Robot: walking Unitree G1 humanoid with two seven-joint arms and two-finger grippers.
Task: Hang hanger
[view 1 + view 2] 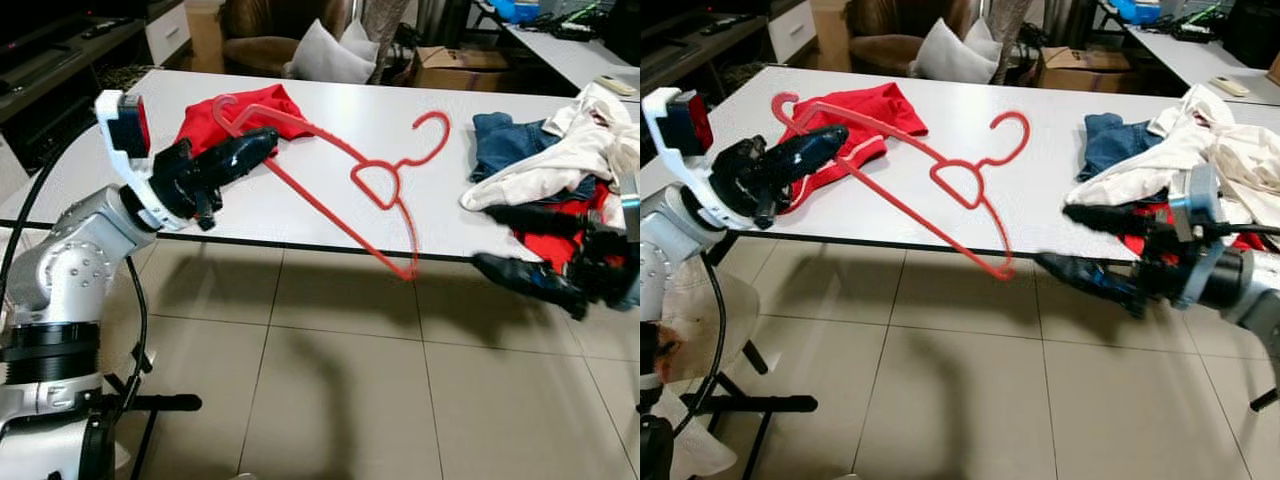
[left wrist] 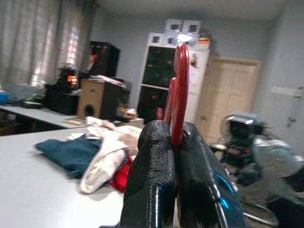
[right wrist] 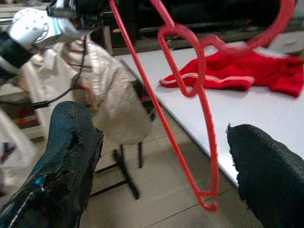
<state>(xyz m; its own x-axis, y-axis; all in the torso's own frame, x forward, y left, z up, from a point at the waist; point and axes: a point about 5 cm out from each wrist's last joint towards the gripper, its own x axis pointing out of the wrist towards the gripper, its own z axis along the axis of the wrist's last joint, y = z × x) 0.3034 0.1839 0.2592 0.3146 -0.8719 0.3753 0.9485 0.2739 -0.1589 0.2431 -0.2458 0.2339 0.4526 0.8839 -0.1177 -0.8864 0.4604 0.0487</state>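
One red hanger is held up in the air above the near edge of the white table, tilted, with its hook toward the far side and one lower corner hanging out past the table edge over the tiled floor. The left claw has it: the two black fingers are pressed together on one arm of the hanger, near the end closest to that claw, so the rest of the hanger sticks out beyond the fingertips toward the other claw.

The right claw is wide open and holds nothing. Its two fingers point at the hanger's low corner, one above the table edge and one below it, and the corner lies just ahead of the tips, between them in the wrist view but not touching either.

Right behind the left claw, one red shirt lies flat on the table. Beside the right claw, on its far side, is one heap of clothes: a white garment on top, one blue garment behind it and a bit of red cloth underneath, next to the upper finger.

Beyond the table stands one brown armchair with two pale cushions, and one cardboard box next to it.
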